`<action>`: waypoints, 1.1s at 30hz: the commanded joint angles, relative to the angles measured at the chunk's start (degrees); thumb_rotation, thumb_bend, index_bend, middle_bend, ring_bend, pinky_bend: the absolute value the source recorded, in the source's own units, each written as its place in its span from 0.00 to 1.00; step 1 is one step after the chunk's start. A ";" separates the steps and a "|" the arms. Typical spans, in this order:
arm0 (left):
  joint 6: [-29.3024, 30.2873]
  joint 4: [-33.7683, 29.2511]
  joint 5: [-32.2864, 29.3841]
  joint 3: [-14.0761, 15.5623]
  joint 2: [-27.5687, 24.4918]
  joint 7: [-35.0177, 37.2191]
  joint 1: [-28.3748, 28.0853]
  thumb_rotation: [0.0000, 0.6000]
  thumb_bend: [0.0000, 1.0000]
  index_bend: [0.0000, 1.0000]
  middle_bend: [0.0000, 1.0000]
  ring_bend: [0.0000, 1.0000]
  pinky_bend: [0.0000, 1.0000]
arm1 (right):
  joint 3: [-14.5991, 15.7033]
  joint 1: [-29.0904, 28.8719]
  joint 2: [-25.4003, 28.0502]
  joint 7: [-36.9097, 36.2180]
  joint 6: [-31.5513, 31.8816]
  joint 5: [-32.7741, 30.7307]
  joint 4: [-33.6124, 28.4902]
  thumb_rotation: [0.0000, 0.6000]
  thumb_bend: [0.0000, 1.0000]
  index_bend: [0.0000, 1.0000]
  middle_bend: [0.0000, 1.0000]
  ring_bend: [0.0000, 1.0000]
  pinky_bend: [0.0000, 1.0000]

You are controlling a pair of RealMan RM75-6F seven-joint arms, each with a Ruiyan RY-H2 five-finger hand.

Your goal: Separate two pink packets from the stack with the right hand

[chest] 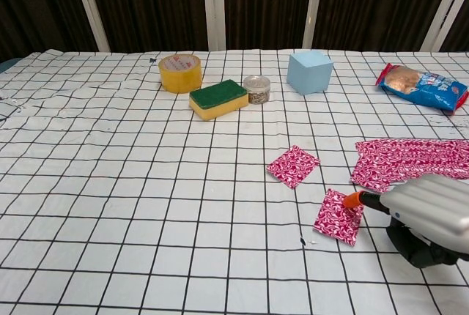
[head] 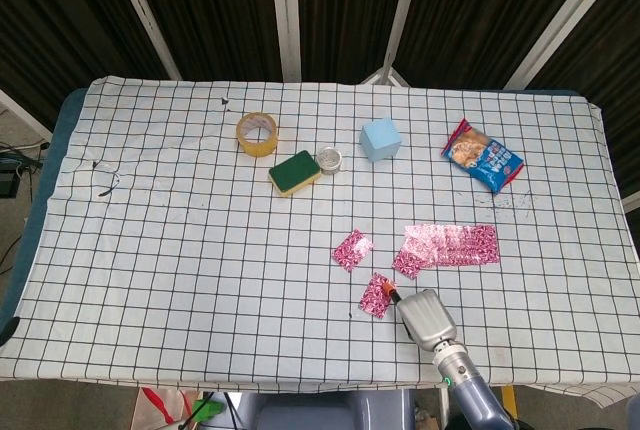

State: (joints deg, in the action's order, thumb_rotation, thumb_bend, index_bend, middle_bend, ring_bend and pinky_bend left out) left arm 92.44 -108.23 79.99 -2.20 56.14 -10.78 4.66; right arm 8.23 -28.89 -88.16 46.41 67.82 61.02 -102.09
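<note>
The stack of pink packets [head: 450, 245] [chest: 414, 160] lies on the checked cloth at the right. One pink packet [head: 352, 249] [chest: 293, 165] lies alone to its left. A second pink packet [head: 376, 295] [chest: 338, 216] lies nearer the front edge, apart from the stack. My right hand [head: 428, 318] [chest: 429, 216] is low over the cloth just right of this packet. Its orange fingertip [chest: 353, 199] touches the packet's right corner. The silver back of the hand hides the other fingers. My left hand is out of sight.
At the back stand a yellow tape roll [head: 256, 133], a green-and-yellow sponge [head: 294, 172], a small tin [head: 329, 159] and a light-blue cube [head: 380, 139]. A snack bag [head: 483, 155] lies at the far right. The front table edge is close behind the hand.
</note>
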 commanded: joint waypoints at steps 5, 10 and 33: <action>0.08 -0.03 0.02 0.01 0.05 -0.09 0.04 1.00 0.32 0.15 0.00 0.00 0.10 | 1.04 0.86 -0.13 0.66 0.72 2.26 -1.37 1.00 0.77 0.19 0.81 0.76 0.57; 0.19 0.07 0.03 -0.08 -0.01 0.24 0.07 1.00 0.32 0.15 0.00 0.00 0.10 | -0.79 1.31 0.42 -0.91 2.38 3.59 -1.77 1.00 0.77 0.19 0.81 0.76 0.57; 0.16 0.92 1.18 -0.08 0.04 1.85 -0.12 1.00 0.32 0.15 0.00 0.00 0.10 | -6.47 11.70 19.03 -29.64 18.80 15.05 -4.16 1.00 0.68 0.00 0.08 0.15 0.17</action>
State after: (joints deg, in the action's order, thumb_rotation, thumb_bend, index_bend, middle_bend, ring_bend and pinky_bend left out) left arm 92.58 -107.34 81.13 -2.30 56.18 -8.97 4.53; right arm 1.72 -19.68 -71.92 21.18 84.12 74.80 -107.40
